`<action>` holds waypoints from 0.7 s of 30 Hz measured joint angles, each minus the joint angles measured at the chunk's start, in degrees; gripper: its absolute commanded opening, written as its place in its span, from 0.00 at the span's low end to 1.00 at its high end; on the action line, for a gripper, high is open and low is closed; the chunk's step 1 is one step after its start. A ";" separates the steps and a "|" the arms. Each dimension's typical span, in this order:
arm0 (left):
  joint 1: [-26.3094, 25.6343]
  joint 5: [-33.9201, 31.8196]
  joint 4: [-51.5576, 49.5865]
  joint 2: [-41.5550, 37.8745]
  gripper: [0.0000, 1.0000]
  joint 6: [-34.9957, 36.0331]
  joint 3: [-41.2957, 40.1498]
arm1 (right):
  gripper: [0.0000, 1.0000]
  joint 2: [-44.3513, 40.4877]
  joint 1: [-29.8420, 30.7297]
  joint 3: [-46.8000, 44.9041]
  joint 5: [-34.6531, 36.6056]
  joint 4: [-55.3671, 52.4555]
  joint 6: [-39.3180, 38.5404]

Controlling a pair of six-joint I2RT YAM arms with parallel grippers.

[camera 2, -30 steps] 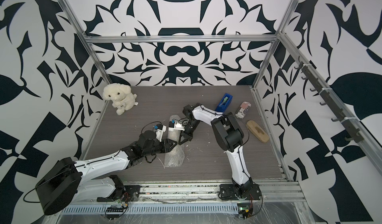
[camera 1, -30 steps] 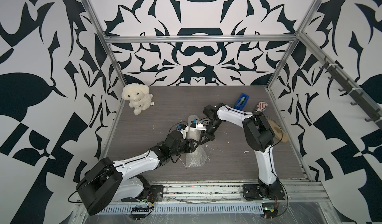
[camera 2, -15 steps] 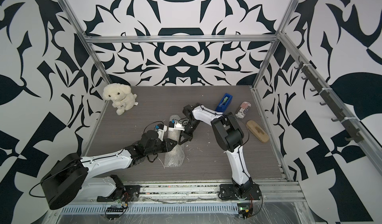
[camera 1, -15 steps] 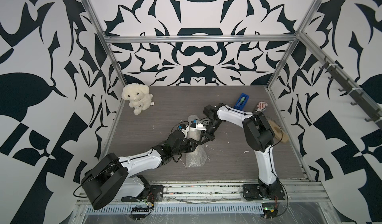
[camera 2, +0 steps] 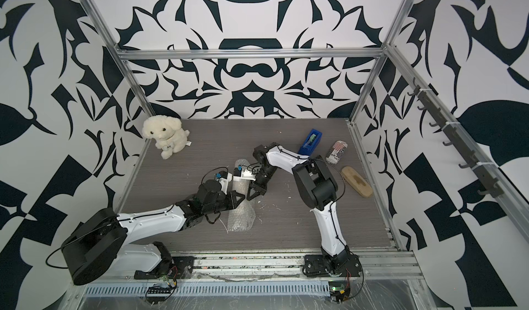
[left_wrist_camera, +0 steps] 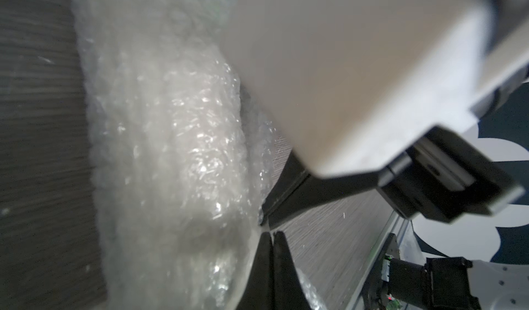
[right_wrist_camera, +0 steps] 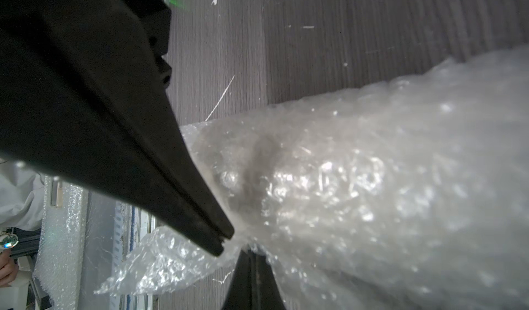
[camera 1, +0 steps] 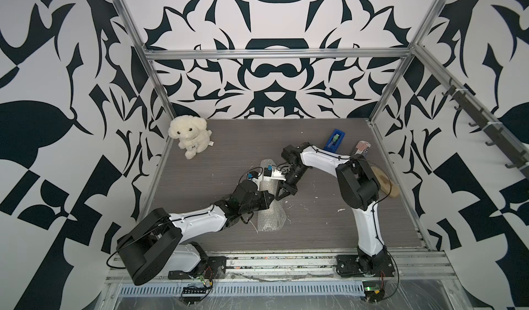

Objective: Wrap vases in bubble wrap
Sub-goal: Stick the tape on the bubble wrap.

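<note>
The grey wood-grain table (camera 1: 329,231) carries everything. Both arms are based at its 6 o'clock edge. The left arm (camera 1: 197,221) slants in from 7 o'clock. The right arm (camera 1: 323,159) rises at 5 o'clock, loops toward 1 o'clock and bends back, so the two wrists meet from opposite sides over one spot.

That spot is the bubble wrap (camera 1: 270,219), rolled into a long bundle at the table's centre with its axis running 12 to 6. The vase is not seen bare. I judge it to lie inside the roll, where a pale, solid bulk shows through the film in both wrist views.

Bystanders lie clear of the work: a plush dog (camera 1: 190,135) at 10 o'clock, a wooden brush (camera 1: 385,181) at 3, a blue tape dispenser (camera 1: 334,140) at 1 and a striped can (camera 1: 362,148) at 2.

The left gripper (left_wrist_camera: 270,237) and right gripper (right_wrist_camera: 251,255) sit tip to tip on the roll's 3 o'clock flank, about midway along it, where the sheet's loose edge ends. Each has its fingertips (left_wrist_camera: 264,254) pressed together, seemingly with a pinch of film between them. This is probably to hold the overlap down so the springy roll cannot open.
</note>
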 measured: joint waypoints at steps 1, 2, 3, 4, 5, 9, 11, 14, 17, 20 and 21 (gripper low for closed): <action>0.00 -0.13 0.04 0.00 0.00 0.00 0.00 | 0.08 -0.11 0.00 -0.04 0.00 0.02 0.02; 0.00 -0.24 0.04 0.00 0.00 -0.02 0.00 | 0.09 -0.13 0.00 -0.09 0.00 0.09 0.13; 0.00 -0.31 0.04 0.00 0.00 -0.02 0.00 | 0.10 -0.22 0.00 -0.24 0.00 0.24 0.22; 0.00 -0.37 0.04 0.00 0.00 -0.04 0.00 | 0.12 -0.37 0.00 -0.46 0.00 0.48 0.39; 0.00 -0.44 0.04 0.00 0.00 -0.04 0.00 | 0.15 -0.63 0.00 -0.76 0.00 0.87 0.63; 0.00 -0.92 0.04 -0.07 0.00 -0.04 0.00 | 0.29 -2.64 -0.17 -2.64 -0.22 2.91 1.97; 0.00 -1.44 0.00 -0.28 0.00 -0.02 0.00 | 0.34 -4.22 -0.44 -4.11 -0.44 4.35 2.69; 0.00 -1.92 -0.02 -0.81 0.00 0.00 0.00 | 0.38 -6.27 -0.72 -5.64 -0.85 6.03 3.98; 0.00 -2.54 -0.02 -1.44 0.00 0.02 0.00 | 0.47 -7.30 -1.09 -6.29 -1.09 7.30 4.52; 0.00 -2.84 -0.20 -1.55 0.00 0.15 0.00 | 1.00 -7.63 -1.40 -6.75 -1.03 8.37 5.27; 0.00 -2.99 -0.44 -1.55 0.00 0.26 0.00 | 1.00 -7.74 -1.53 -7.13 -0.85 8.72 5.55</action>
